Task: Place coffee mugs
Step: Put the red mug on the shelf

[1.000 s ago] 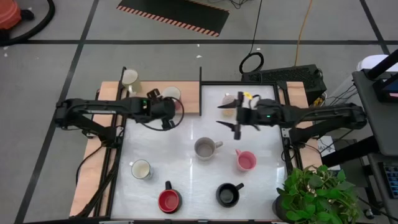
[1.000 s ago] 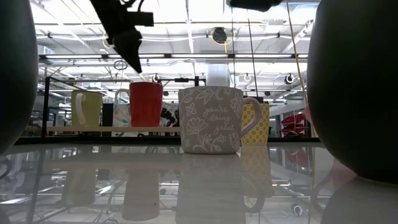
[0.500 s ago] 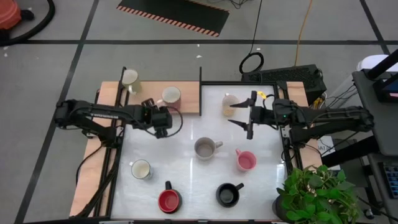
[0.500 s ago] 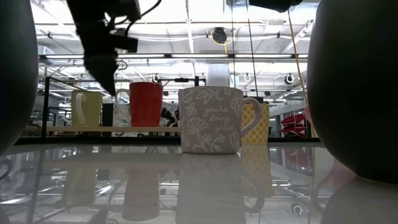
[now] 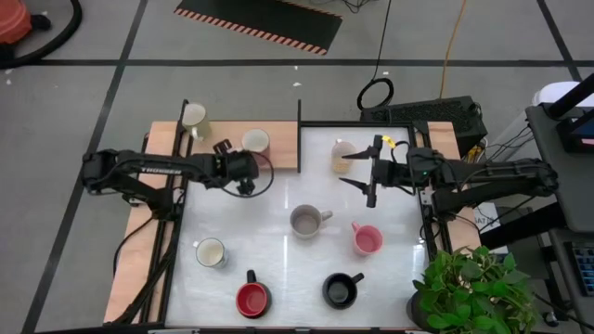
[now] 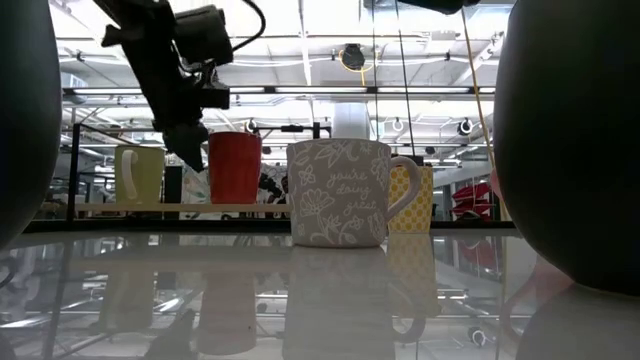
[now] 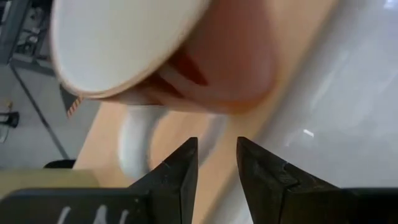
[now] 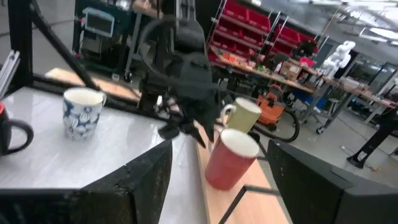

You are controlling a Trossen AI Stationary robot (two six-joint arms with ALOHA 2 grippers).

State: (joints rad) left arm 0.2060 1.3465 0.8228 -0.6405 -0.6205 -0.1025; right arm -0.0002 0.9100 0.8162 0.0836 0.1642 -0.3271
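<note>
- The left end effector point(image 5: 243, 174) has come down close to the dark red ceramic mug with a white inside point(image 5: 255, 141). That mug stands upright on the pale wooden ledge point(image 5: 167, 137) along the far left edge of the white worktop point(image 5: 278, 264).
- Its fingers have narrowed over the last second. They now stand slightly apart at this mug's handle.
- The right end effector point(image 5: 371, 172) hovers with fingers spread wide, just beside the cream-yellow patterned mug point(image 5: 342, 155) at the far side.
- A grey floral mug point(image 5: 306, 221), a pink mug point(image 5: 367, 239), a black mug point(image 5: 339, 290), a red mug point(image 5: 252, 299) and a white mug point(image 5: 211, 252) still await placing.
</note>
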